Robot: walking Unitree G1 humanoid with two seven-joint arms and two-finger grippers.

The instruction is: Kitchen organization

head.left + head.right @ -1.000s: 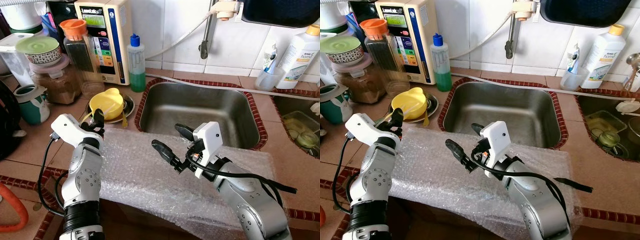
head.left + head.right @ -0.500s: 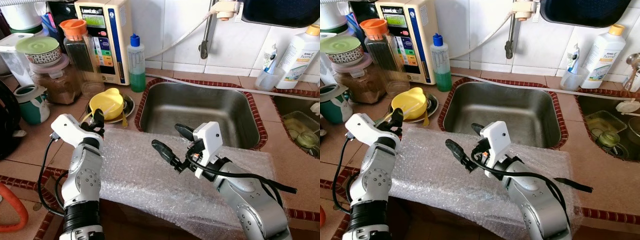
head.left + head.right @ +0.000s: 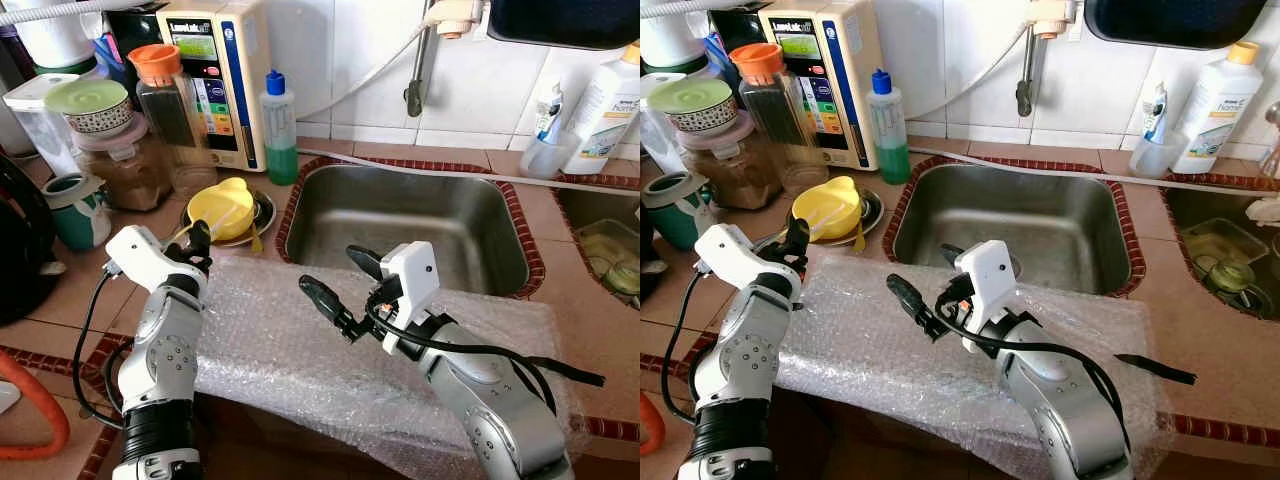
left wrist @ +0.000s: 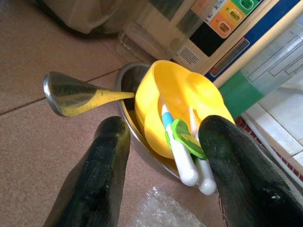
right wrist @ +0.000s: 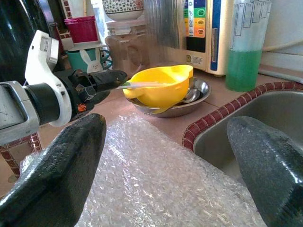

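Head view: the left gripper [image 3: 196, 243] is hovering open and empty at the yellow bowl [image 3: 221, 208], which is sitting in a steel dish [image 3: 258, 215] at ten o'clock of the sink [image 3: 405, 215]. The right gripper [image 3: 342, 282] is waiting wide open above bubble wrap [image 3: 290, 350].

Left wrist view: the bowl [image 4: 176, 101] is holding utensils [image 4: 180, 151]; it is probably light, stiff, slippery plastic, best pinched at the rim.

Right wrist view: the bowl [image 5: 158, 87] is lying at twelve o'clock.

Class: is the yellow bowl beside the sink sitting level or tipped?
Tipped. The yellow bowl leans slightly in the metal dish, its opening facing mostly up with utensils sticking out.

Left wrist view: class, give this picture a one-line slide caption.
Open left pincer faces a yellow bowl holding utensils, nested in a steel dish.
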